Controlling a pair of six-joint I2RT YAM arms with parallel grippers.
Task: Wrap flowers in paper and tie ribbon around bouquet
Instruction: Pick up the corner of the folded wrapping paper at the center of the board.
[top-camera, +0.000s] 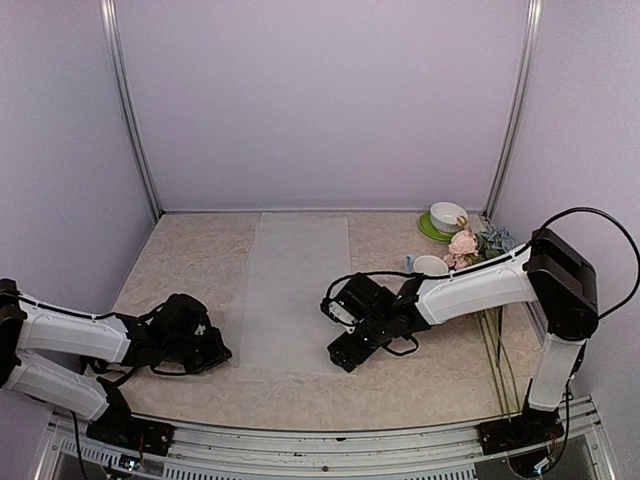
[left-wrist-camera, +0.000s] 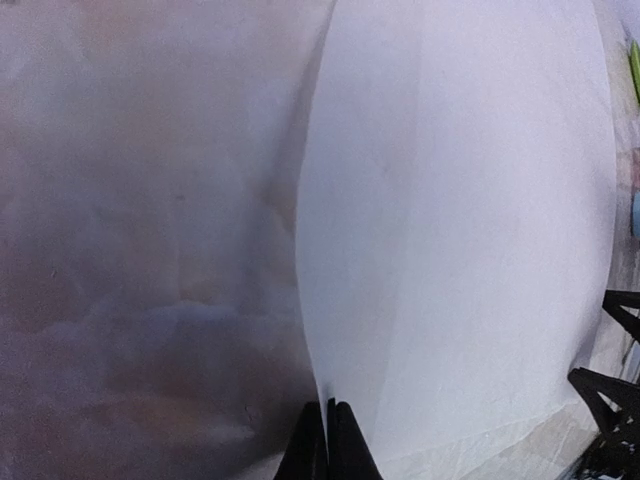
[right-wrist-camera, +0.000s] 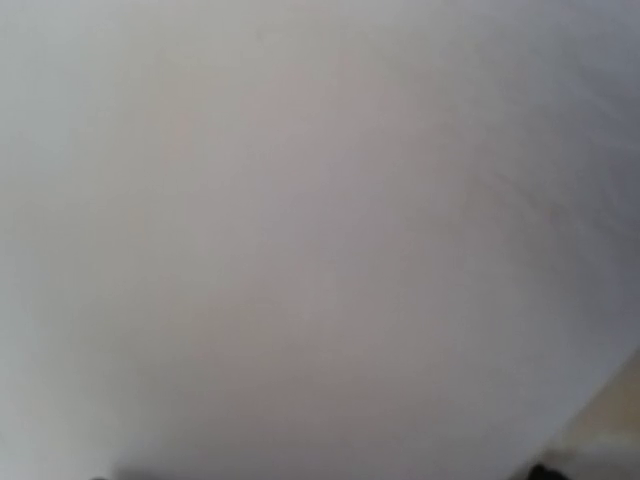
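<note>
Paper-positioning step: left gripper (left-wrist-camera: 328, 425) clamped on the paper (top-camera: 295, 290) edge, right gripper (top-camera: 343, 352) spread open above it, guessing flowers (top-camera: 465, 245) come next.

The beige marble-patterned tabletop (top-camera: 190, 265) is enclosed on three sides by plain pale lilac wall panels (top-camera: 320, 100), joined by slim silver metal corner posts (top-camera: 130, 110).

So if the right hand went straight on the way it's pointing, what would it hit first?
The paper: the right hand hangs open over its right edge, and its camera shows almost nothing but the sheet. Depth is unclear, but it looks close.
</note>
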